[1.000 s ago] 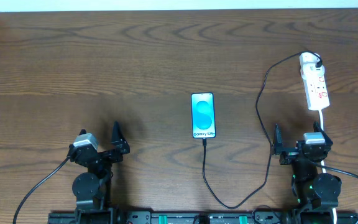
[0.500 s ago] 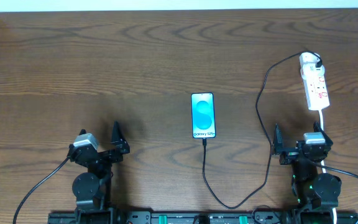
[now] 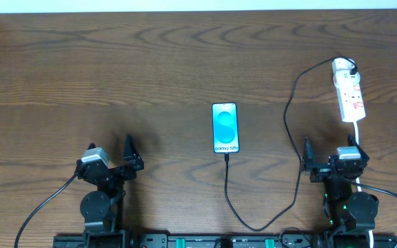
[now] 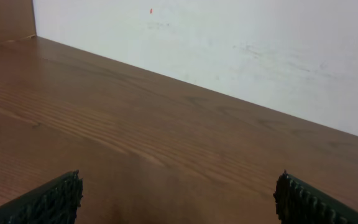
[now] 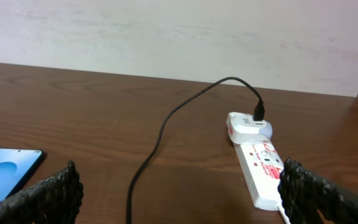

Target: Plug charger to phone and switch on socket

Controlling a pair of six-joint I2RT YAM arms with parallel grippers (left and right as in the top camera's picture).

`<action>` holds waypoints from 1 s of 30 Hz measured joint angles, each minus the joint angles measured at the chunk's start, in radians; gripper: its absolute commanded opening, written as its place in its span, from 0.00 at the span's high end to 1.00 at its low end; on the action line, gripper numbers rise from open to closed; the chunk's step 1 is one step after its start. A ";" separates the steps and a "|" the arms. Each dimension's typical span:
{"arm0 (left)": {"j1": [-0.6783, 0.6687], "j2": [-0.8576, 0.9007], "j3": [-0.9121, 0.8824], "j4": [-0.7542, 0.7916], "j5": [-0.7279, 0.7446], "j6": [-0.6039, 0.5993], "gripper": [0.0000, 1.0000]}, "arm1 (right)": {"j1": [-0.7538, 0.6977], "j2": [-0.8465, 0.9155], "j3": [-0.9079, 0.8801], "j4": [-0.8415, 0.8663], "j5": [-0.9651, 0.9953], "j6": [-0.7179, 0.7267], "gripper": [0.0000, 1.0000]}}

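Even, soft indoor lighting, bright but not harsh, faint soft-edged shadows, mild sheen on wooden table, phone screen glowing slightly overexposed, wrist views a little soft

Brown wooden table, white wall

- Phone: slim, flat, face up mid-table; screen lit bright blue w/ a lighter circle, small dark text near its bottom edge.
- Charger cable: thin, black; tip meets phone's bottom edge, runs to table's near edge, loops right, climbs to a black plug seated at strip's far end.
- Power strip: white, long, red marks on face; lies far right.
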 measured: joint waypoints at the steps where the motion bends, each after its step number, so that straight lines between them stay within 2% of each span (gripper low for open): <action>1: 0.000 0.000 0.000 0.000 0.000 0.000 0.01 | 0.000 0.000 0.000 0.000 0.000 0.000 0.01; 30: 0.000 0.000 0.000 0.000 0.000 0.000 0.01 | 0.000 0.000 0.000 0.000 0.000 0.002 0.01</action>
